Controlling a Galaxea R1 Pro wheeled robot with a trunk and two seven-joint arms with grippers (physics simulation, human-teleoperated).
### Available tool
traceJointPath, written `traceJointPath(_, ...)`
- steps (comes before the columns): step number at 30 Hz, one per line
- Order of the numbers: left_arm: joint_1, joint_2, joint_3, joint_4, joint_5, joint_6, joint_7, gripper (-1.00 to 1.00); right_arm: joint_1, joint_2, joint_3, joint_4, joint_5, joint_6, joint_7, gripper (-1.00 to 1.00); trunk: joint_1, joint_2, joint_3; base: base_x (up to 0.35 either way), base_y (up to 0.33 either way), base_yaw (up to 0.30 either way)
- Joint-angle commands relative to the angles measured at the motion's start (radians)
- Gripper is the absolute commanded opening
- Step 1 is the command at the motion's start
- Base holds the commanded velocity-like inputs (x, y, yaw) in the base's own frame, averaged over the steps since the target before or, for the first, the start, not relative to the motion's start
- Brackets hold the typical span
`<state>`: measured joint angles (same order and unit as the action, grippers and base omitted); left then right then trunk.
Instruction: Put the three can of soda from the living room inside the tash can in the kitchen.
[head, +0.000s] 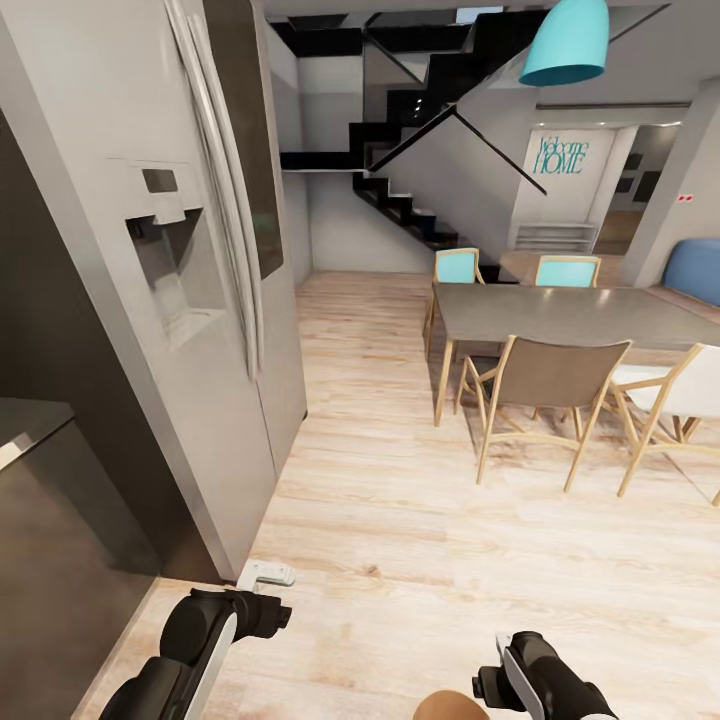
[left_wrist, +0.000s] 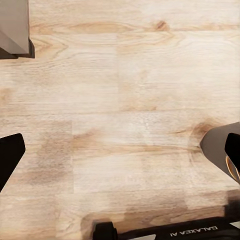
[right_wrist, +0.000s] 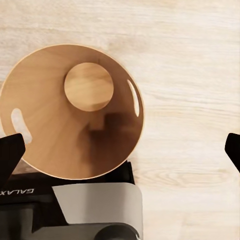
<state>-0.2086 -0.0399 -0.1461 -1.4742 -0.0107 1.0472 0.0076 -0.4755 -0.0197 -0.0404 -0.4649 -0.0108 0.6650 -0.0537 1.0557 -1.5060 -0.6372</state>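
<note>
Judging by its thin stiff wall, the empty trash can (right_wrist: 55, 145) looks light, best gripped at a handle slot; the right hand (right_wrist: 120, 150) hangs wide open, holding nothing.

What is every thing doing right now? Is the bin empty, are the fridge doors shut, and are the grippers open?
trash bin: upright on the wood floor, empty inside.
fridge: both doors shut.
left gripper: open, nothing between the fingers, above bare floor.
right gripper: open, holding nothing, above the bin's rim.
dining chairs: upright, pushed in at the table.
hanging lamp: cannot tell if lit.
</note>
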Motion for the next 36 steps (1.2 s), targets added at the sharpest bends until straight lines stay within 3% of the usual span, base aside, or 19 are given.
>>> traceJointPath(1, 0.0, 0.0, 0.0, 0.0, 0.0, 0.0, 0.0, 1.0, 0.0, 0.0, 0.0, 0.0, 0.0, 0.0, 0.0, 1.0, 0.0, 0.0, 0.0, 0.0, 0.0, 0.0)
traceJointPath(10, 0.0, 0.0, 0.0, 0.0, 0.0, 0.0, 0.0, 1.0, 0.0, -0.002, -0.002, 0.054, 0.001, -0.011, 0.0, 1.0, 0.035, -0.063, -0.028, 0.0, 0.0, 0.0)
traceJointPath(16, 0.0, -0.001, 0.0, 0.0, 0.0, 0.0, 0.0, 1.0, 0.0, 0.0, -0.005, 0.07, -0.002, -0.084, -0.011, 1.0, 0.038, -0.07, -0.031, 0.0, 0.0, 0.0)
traceJointPath(26, 0.0, -0.002, -0.001, 0.0, 0.0, 0.0, 0.0, 1.0, 0.0, -0.004, -0.004, 0.072, -0.002, -0.095, -0.015, 1.0, 0.046, -0.084, -0.038, 0.0, 0.0, 0.0)
traceJointPath(36, 0.0, -0.002, -0.001, 0.001, -0.001, 0.0, 0.0, 1.0, 0.0, -0.002, -0.004, 0.072, 0.0, -0.096, -0.017, 1.0, 0.084, -0.154, -0.069, 0.0, 0.0, 0.0)
